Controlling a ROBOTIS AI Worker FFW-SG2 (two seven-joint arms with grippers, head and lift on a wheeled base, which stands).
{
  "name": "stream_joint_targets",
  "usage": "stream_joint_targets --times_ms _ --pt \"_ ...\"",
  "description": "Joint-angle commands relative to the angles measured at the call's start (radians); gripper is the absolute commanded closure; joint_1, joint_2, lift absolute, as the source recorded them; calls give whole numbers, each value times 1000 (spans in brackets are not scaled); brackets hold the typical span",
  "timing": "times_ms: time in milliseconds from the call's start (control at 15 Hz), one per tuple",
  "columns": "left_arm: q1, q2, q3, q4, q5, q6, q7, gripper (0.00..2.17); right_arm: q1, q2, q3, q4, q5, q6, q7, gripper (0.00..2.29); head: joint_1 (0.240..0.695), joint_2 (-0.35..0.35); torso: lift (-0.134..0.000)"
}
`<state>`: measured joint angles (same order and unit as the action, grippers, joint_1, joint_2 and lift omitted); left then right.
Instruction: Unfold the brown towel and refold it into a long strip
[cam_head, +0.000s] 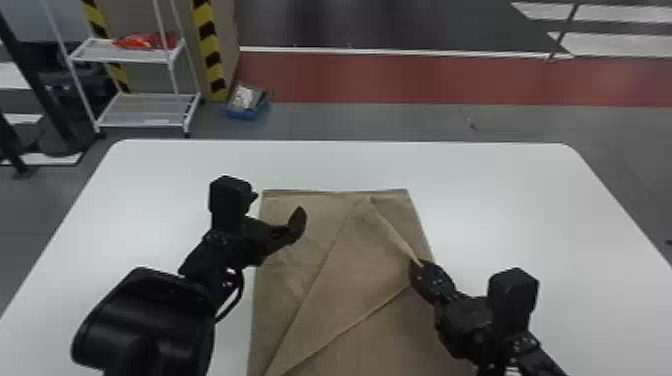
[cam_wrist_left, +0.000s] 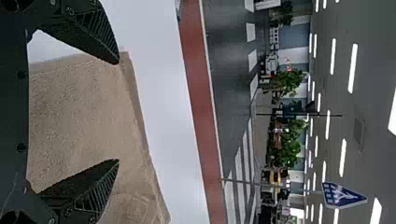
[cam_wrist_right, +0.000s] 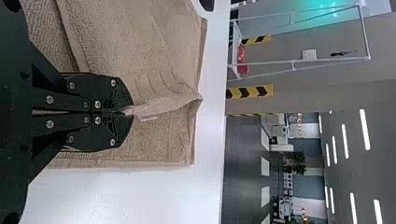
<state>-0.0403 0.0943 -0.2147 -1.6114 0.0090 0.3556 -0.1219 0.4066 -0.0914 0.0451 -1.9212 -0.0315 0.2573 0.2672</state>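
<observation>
Your right gripper, lower right of head view, pinches towel corner, lower centre on table. Your left gripper gapes over far edge. Tugging sideways could skew layers; thin pinch might slip.

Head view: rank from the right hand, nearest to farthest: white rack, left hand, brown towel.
1. Brown towel: pinched in the right hand.
2. Left hand: over the towel's left part.
3. White rack: on the floor beyond the table, far left.
</observation>
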Motion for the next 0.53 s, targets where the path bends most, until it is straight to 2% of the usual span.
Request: stream_joint_targets --times_ms 0,467 --pt "-82 -1 5 107 8 -7 -4 157 20 -1 -8 -21 -1 0 1 1328 695 -49 -123" --pt "-270 -4 18 400 66 -56 -28 215 35 1 -4 -45 13 6 1 1328 695 -27 -123"
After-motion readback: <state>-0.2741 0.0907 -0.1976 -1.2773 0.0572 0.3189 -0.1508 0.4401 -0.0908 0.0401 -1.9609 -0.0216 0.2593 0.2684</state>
